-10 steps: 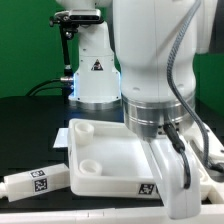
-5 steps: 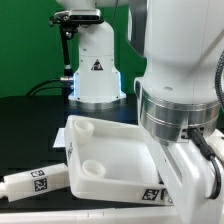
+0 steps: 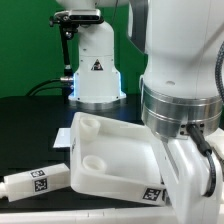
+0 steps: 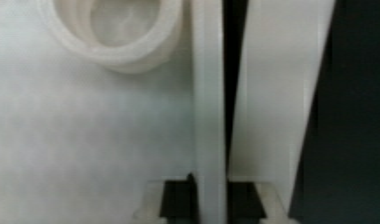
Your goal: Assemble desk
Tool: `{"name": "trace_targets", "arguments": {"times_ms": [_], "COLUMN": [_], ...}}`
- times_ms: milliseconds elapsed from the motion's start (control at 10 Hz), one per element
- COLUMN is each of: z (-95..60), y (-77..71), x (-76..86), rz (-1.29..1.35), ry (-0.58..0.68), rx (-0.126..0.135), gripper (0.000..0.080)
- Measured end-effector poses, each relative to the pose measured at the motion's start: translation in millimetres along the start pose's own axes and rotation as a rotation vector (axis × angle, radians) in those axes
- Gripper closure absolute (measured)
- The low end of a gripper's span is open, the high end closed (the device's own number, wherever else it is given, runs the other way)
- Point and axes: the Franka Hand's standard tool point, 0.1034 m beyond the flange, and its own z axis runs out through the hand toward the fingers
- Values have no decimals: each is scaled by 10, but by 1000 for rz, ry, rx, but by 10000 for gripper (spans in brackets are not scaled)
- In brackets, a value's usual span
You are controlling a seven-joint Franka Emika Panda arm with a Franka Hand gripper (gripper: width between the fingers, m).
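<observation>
We see the desk top (image 3: 120, 150), a large white slab lying hollow side up, with a raised rim (image 4: 208, 90) around it. Two round sockets (image 3: 89, 125) sit in its corners toward the exterior view's left, and the wrist view shows one close up. A black-and-white tag (image 3: 153, 194) marks its near side wall. The rim runs between the fingers of the tool (image 4: 210, 200), which clamp it. One blocky white leg (image 3: 35, 182) lies on its side on the bench (image 3: 30, 112) at the exterior view's lower left. A square tag shows on the leg's upper face, and its end lies just beside the top's left wall.
</observation>
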Motion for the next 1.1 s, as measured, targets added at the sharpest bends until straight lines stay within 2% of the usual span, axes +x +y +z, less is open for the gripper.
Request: {"name": "trace_targets", "arguments": {"times_ms": [400, 500, 600, 700, 800, 900, 1000, 1100], "z": [18, 26, 25, 25, 26, 26, 26, 25], "y": [9, 15, 14, 14, 14, 14, 14, 14], "x": [6, 8, 7, 8, 8, 8, 8, 9], "rz": [0, 1, 1, 1, 1, 1, 1, 1], "ry": [0, 0, 0, 0, 0, 0, 0, 0], "rx": [-3, -5, -5, -5, -5, -5, -5, -5], "gripper": [745, 550, 550, 349, 224, 224, 165, 154]}}
